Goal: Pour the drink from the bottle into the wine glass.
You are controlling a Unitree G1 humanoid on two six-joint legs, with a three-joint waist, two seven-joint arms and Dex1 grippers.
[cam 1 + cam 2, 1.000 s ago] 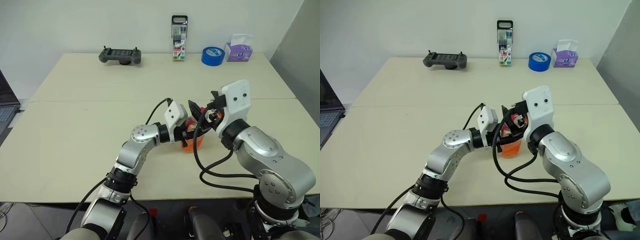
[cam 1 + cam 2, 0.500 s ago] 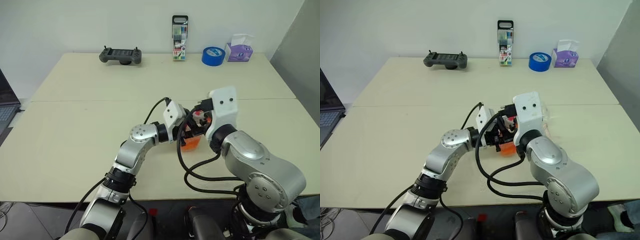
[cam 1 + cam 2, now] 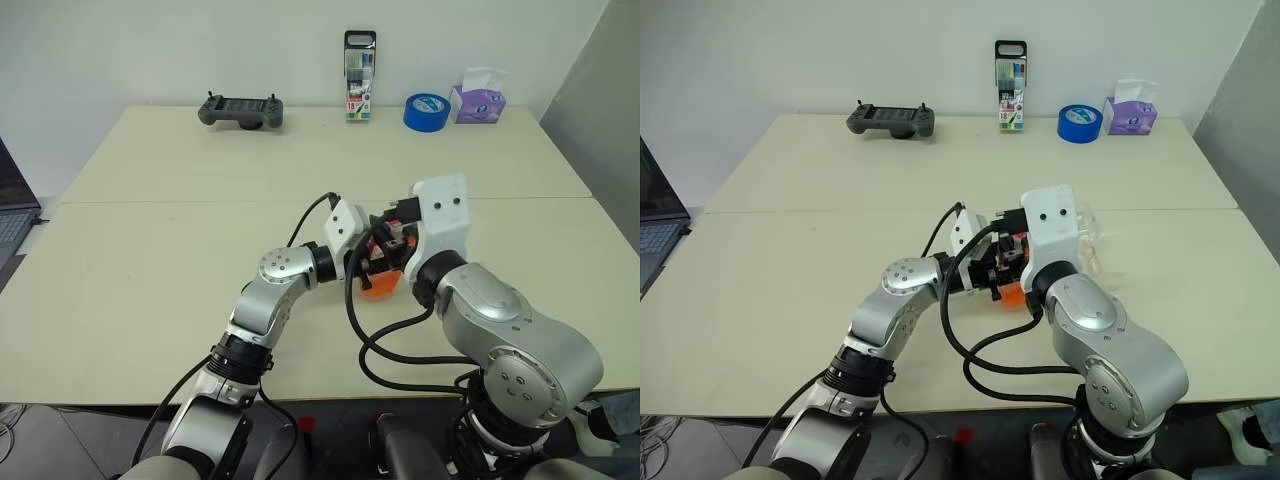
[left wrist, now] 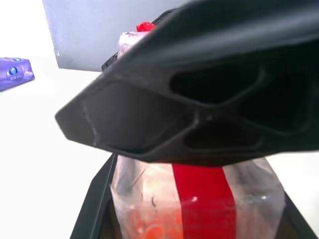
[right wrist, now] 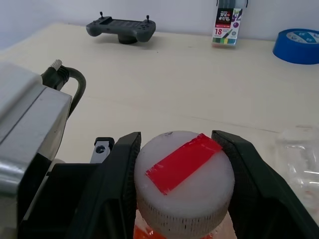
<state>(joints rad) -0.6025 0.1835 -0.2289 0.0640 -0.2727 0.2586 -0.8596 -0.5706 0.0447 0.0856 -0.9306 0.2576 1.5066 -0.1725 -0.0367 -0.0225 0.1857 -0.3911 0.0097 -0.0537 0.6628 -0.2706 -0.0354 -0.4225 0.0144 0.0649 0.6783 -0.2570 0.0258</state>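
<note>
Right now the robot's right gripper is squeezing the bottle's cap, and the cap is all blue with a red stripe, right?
Not quite. The cap is white with a red stripe, not blue; the right wrist view shows it. The right gripper does have its fingers on either side of the cap of the bottle.

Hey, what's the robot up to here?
It is working on a bottle of orange drink. The left hand grips the bottle's body, and the right hand has its fingers on either side of the white cap, apparently to open it. The wine glass waits just beyond; nothing has been poured yet.
</note>
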